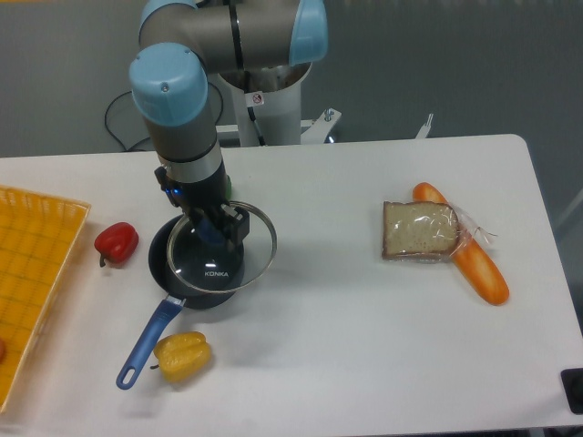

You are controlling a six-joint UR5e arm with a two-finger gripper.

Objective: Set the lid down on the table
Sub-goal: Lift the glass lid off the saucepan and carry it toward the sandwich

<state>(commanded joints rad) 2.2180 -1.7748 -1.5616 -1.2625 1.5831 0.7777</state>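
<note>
The round glass lid (221, 250) with a thin silver rim and white KONKA lettering hangs just above the dark saucepan (187, 296), shifted a little to the pan's right. My gripper (217, 228) points down over the lid's centre and is shut on the lid's knob, which its fingers hide. The white table (346, 309) spreads out to the right of the pan.
A red pepper (117, 242) lies left of the pan and a yellow pepper (181, 356) by its blue handle (146, 342). An orange gridded tray (32, 291) is at the left edge. A bread slice (419, 231) and a baguette (465, 248) lie at the right.
</note>
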